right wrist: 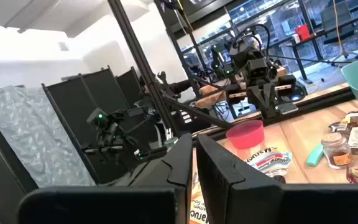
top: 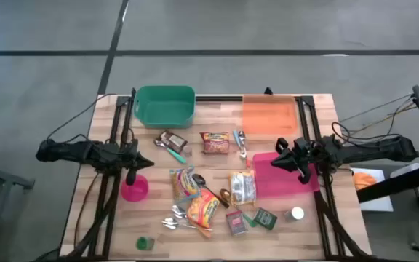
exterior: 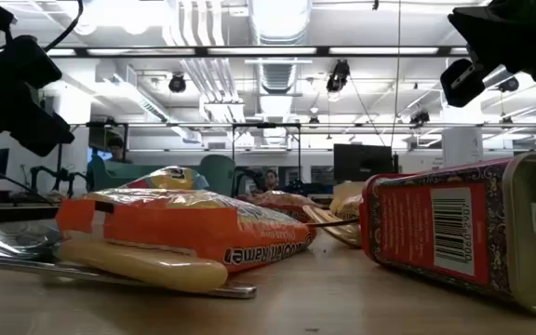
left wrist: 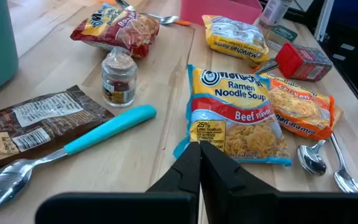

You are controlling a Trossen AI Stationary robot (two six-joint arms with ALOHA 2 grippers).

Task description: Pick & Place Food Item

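Hovering clenched and empty above the bench, left gripper by pink cup, right gripper over pink tray, ramen packet left ungrasped.

I get bright, even light from the ceiling strip lights, which glare white in my low view. Shadows on the worktop are faint and soft. Down low, the orange noodle packet and the red tin sit close and slightly soft, and the room behind blurs. The ramen packet reads crisp, with mild sheen.
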